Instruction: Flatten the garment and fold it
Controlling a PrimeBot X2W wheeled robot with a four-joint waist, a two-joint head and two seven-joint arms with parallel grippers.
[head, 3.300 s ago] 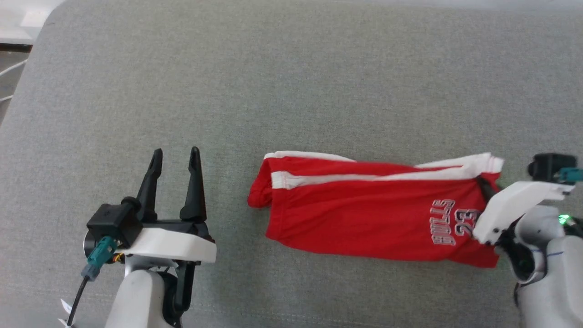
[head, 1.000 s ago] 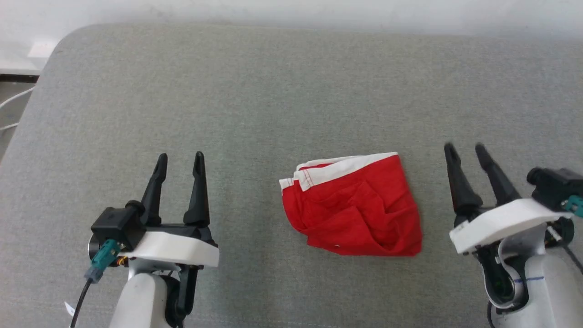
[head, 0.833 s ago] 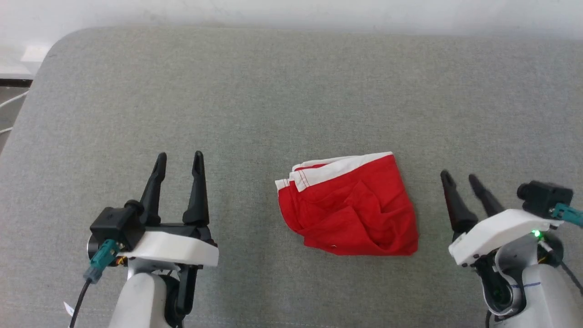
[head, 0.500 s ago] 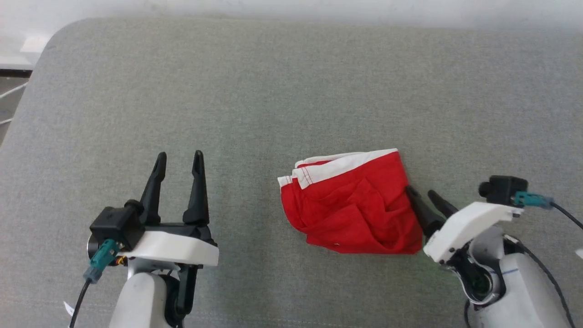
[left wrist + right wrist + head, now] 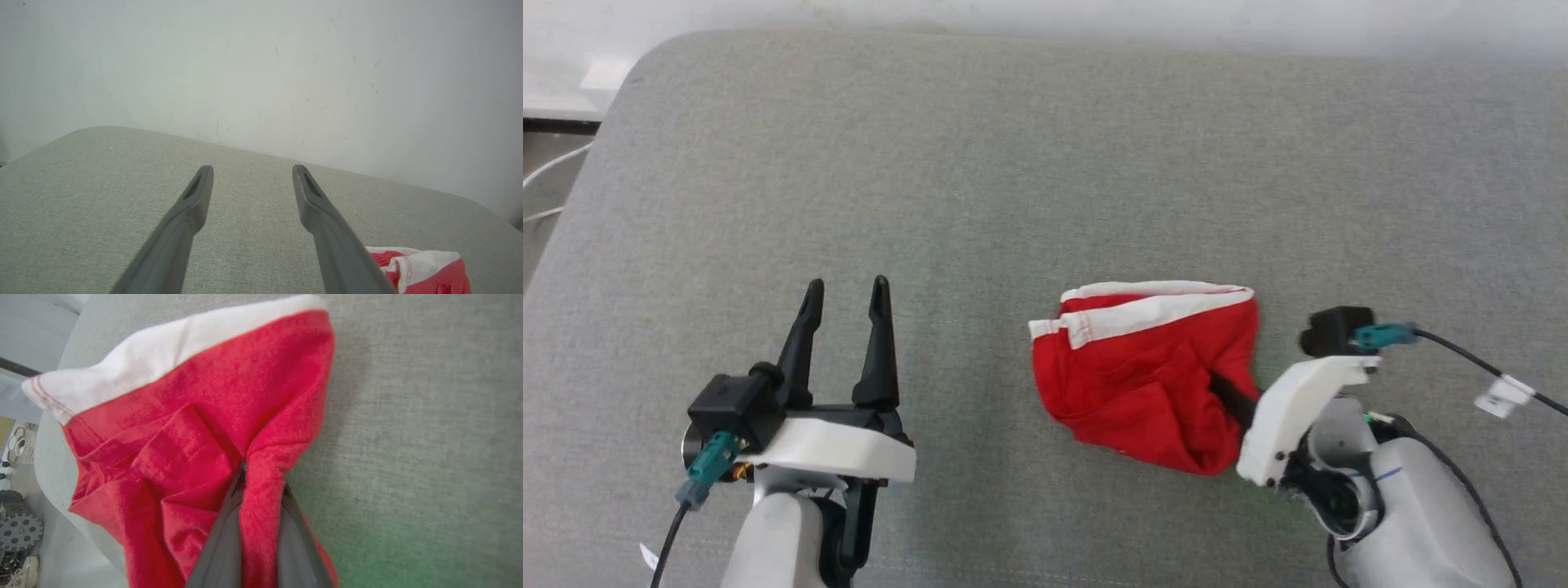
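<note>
Half done at best, judging by the shorts (image 5: 1143, 384): lying right of centre on the grey worktop (image 5: 931, 163), doubled over into a rumpled red bundle, white trim along the far edge, creases across the middle. Flattening wanted yet, then a neater fold. Right claw (image 5: 263, 479) clenched on a ridge of red cloth at the bundle's right edge, one finger either side, fabric raised between. Left claw (image 5: 846, 284) parted and empty, hovering over bare worktop well left of the shorts, touching nothing.
</note>
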